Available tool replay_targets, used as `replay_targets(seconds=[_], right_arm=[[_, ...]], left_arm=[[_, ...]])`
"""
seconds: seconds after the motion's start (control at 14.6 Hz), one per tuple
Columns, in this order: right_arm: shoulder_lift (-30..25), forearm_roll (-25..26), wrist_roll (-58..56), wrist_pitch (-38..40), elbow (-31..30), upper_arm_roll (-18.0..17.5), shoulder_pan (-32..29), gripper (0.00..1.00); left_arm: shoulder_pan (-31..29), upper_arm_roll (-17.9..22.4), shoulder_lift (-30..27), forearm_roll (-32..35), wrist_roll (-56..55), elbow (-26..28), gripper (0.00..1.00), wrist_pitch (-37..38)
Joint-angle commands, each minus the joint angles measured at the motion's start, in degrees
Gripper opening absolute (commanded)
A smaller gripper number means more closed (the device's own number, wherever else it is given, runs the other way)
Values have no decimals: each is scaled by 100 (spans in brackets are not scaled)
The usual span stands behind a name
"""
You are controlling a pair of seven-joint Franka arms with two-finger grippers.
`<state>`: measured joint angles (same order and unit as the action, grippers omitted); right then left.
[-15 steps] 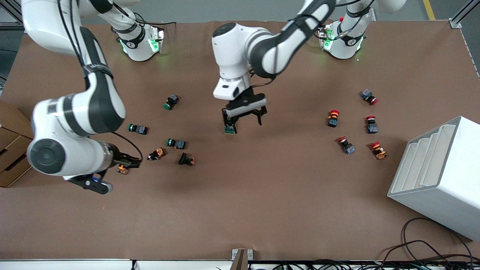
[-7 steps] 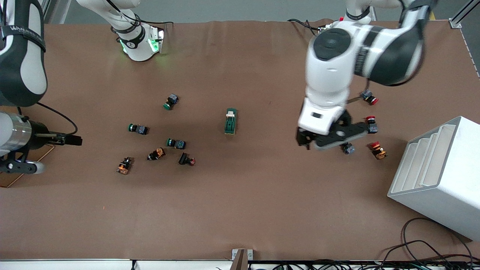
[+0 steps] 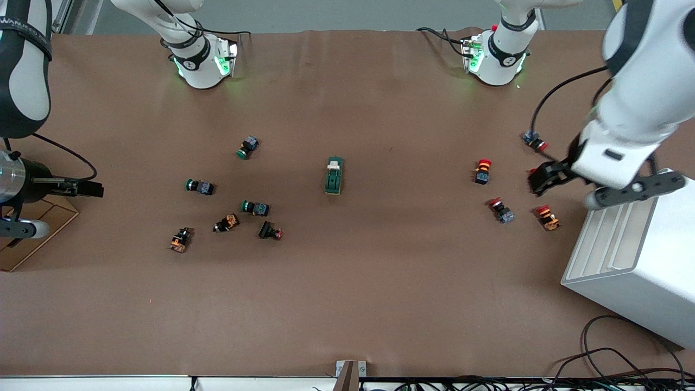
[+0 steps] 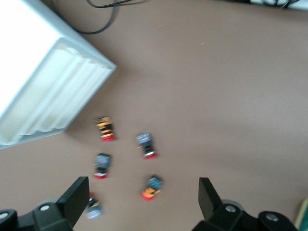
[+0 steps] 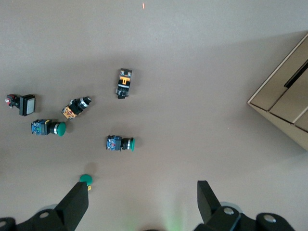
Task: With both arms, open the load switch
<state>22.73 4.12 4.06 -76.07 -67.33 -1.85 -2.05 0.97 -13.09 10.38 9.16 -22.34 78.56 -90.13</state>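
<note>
The load switch [image 3: 334, 176], a dark-green block with a white lever piece at the end farther from the front camera, lies alone mid-table with neither gripper touching it. It does not show clearly in either wrist view. My left gripper [image 3: 630, 191] [image 4: 143, 188] hangs open and empty over the red-capped buttons [image 3: 482, 170] beside the white box. My right gripper [image 3: 19, 230] [image 5: 142, 192] is open and empty, up over the right arm's end of the table above the cardboard box edge.
A white ribbed box [image 3: 635, 255] [image 4: 48, 82] stands at the left arm's end, with several red-capped buttons [image 4: 146, 144] by it. Several green-capped and black buttons [image 3: 255, 207] [image 5: 120, 143] lie toward the right arm's end. A cardboard box [image 3: 27, 228] [image 5: 284, 96] sits at that edge.
The left gripper was down at the load switch a second ago. It has left the switch lying flat and swung to the red-capped buttons. The right arm has drawn back to its table end.
</note>
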Motion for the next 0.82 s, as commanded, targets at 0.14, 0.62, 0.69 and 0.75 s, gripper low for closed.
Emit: replay_targets(seconds=[0.14, 0.62, 0.69, 0.75], right_arm=[[-286, -342, -72, 295, -69, -123, -146, 100], [-1365, -359, -72, -99, -1164, -131, -137, 100], [-1664, -359, -72, -283, -1560, -123, -137, 100], [-1963, -359, -72, -459, -1938, -123, -146, 100]], left_arm=[[-544, 246, -1150, -694, 1609, 1282, 100, 39], [-554, 316, -2004, -793, 2118, 2102, 100, 39], [-519, 377, -2022, -819, 2198, 2093, 100, 48], [-405, 474, -2040, -863, 2208, 2093, 100, 65]])
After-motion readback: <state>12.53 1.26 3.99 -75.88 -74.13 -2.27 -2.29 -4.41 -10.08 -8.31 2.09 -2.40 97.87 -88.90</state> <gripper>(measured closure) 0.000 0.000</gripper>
